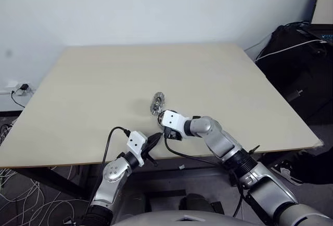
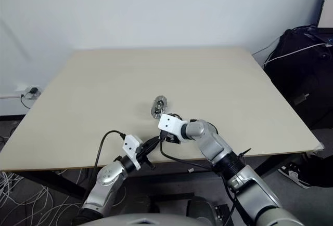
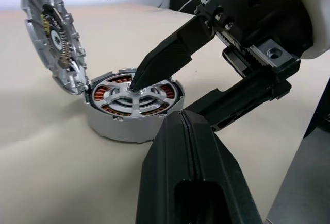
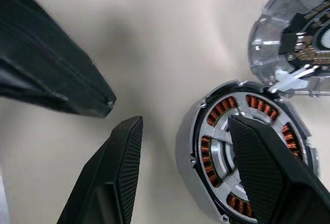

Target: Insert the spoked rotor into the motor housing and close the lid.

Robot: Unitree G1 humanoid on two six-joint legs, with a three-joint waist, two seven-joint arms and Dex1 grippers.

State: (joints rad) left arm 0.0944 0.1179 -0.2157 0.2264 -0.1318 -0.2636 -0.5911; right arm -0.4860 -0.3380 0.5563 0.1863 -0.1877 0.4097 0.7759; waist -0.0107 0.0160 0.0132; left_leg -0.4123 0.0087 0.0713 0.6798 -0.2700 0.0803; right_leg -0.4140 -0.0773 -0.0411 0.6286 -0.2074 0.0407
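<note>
Now, rotor: the spoked rotor (image 3: 135, 98) is sitting inside the motor housing (image 4: 242, 154), copper windings showing between its spokes.
Housing spot: it is resting on the tabletop (image 1: 104, 80), toward the near edge, roughly midway along it.
Lid: the lid (image 3: 51, 33) is standing up on its hinge at the housing rim, not closed.
Right jaws: my right gripper (image 4: 196, 147) is standing parted, holding nothing; one finger (image 3: 170, 54) is poking its tip down onto the rotor hub, the other is hanging outside the housing wall.
Left jaws: my left gripper (image 3: 188, 147) is pressed fully closed and empty, pointing at the housing from just beside it.
</note>
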